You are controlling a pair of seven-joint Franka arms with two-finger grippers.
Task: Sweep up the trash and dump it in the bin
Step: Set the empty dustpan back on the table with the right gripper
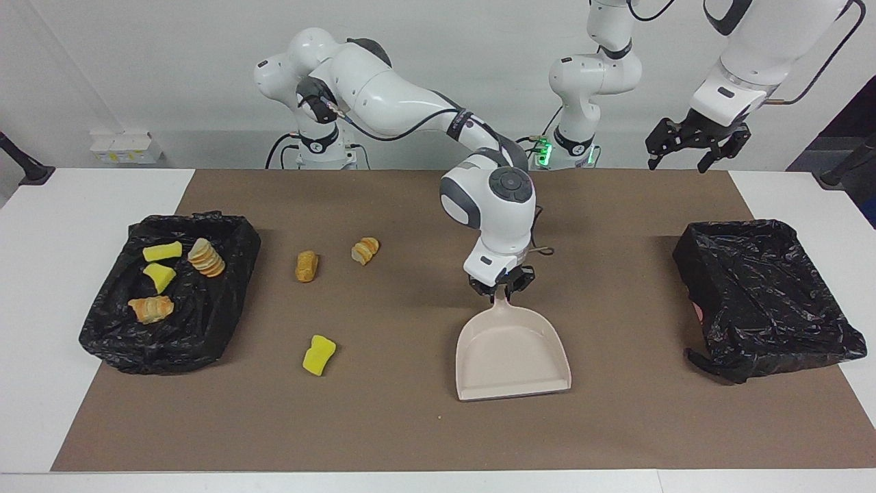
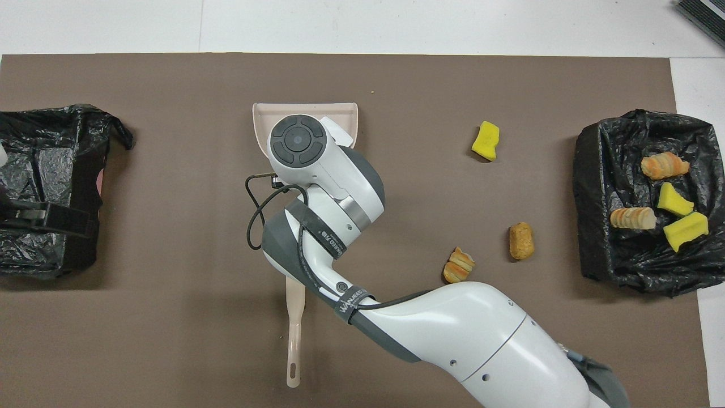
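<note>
Dustpan [image 1: 512, 352] flat on worktop [image 1: 410, 424], handle toward robots, mouth away, right tool [image 1: 505, 290] clamped on handle, left tool [image 1: 698, 147] raised, open, empty, waiting, three trash bits [image 1: 319, 355] loose.

Robot lab: two arms [image 1: 383, 96] (bare white walls).

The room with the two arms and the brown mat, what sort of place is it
Most likely a robotics lab set up for a cleaning test. Two white arms are bolted at one table edge, the right tool holds a beige dustpan, and foam trash lies staged between two bag-lined bins.
</note>
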